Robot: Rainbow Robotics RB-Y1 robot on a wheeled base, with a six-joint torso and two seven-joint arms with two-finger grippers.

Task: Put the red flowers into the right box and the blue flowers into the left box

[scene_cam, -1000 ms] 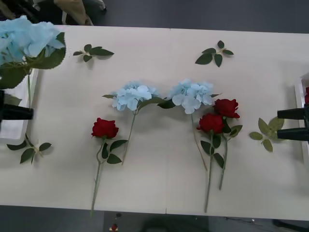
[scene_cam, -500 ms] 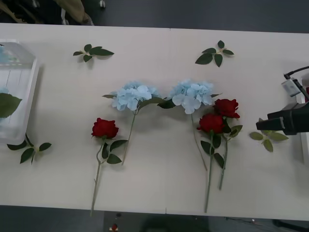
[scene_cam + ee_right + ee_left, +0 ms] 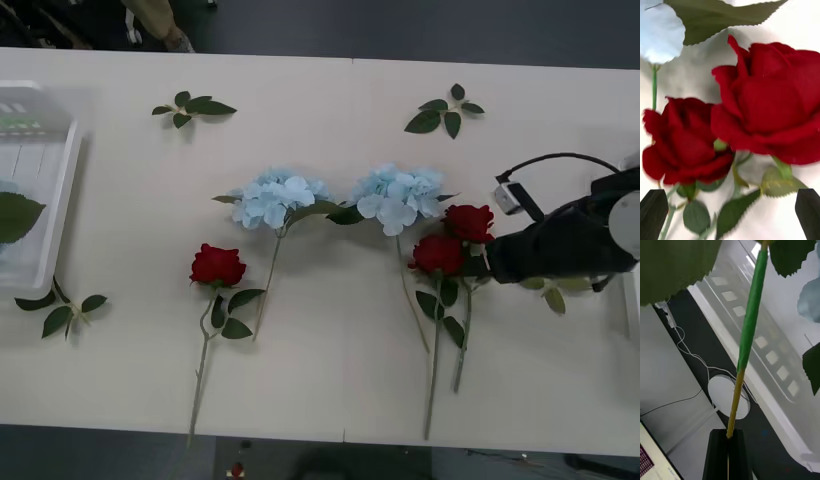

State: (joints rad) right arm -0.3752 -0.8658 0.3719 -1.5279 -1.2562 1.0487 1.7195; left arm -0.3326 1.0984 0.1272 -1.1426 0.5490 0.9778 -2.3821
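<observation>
Two blue flowers [image 3: 275, 197] [image 3: 398, 195] lie mid-table. One red flower [image 3: 218, 265] lies left of centre, and two more [image 3: 437, 254] [image 3: 470, 222] lie side by side to the right. My right gripper [image 3: 490, 262] has come in from the right, level with that pair. It is open, and both blooms [image 3: 685, 142] [image 3: 771, 108] sit just ahead of its black fingers [image 3: 807, 210]. My left gripper [image 3: 728, 453] is shut on the green stem [image 3: 750, 322] of a blue flower beyond the left box [image 3: 763, 352]. That white tray [image 3: 55, 200] sits at the table's left edge, with a leaf [image 3: 15, 215] over it. The right box's rim [image 3: 633, 310] barely shows.
Loose green leaf sprigs lie at the back left [image 3: 190, 106], the back right [image 3: 443, 113], beside the left box [image 3: 60, 310] and under my right arm [image 3: 555, 295]. The long rose stems reach nearly to the table's front edge [image 3: 340, 432].
My right arm has swung left from the table's right edge up to the pair of red flowers. The blue flower held by my left gripper has moved off the front view's left edge.
</observation>
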